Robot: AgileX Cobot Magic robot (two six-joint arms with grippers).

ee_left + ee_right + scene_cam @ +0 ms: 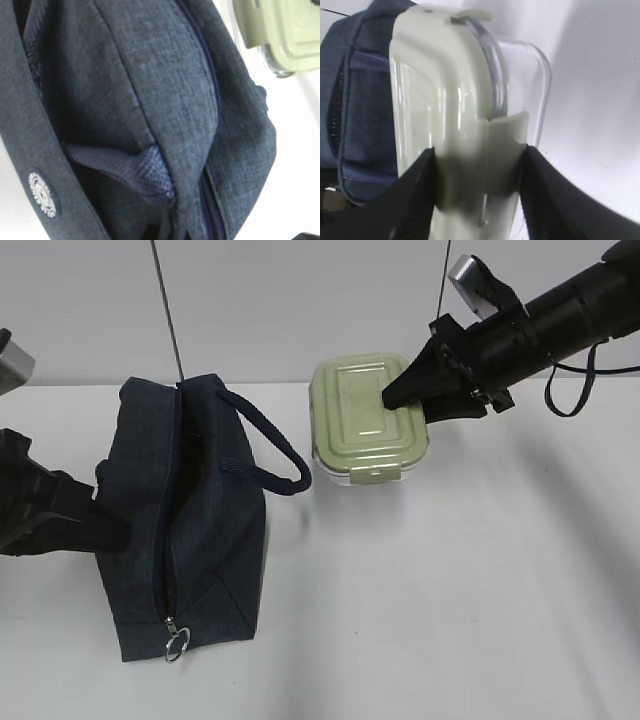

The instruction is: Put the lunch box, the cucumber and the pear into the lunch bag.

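The lunch box [367, 418] is held above the white table [450, 580] just right of the lunch bag [185, 520], its sage-green lid up. In the exterior view the right gripper [400, 395] sits at the box's far right end, and only the right wrist view settles the contact: both dark fingers [415, 200] bracket a lid clip and the clear glass base [540, 95], clamped on the box. The exterior view alone shows the bag's loop handle [270, 445] and the metal ring pull [177, 643] at the zipper's near end. The left gripper [110, 530] presses into the bag's left side with its jaws closed; its wrist view is filled with navy fabric, and whether fabric is pinched cannot be told.
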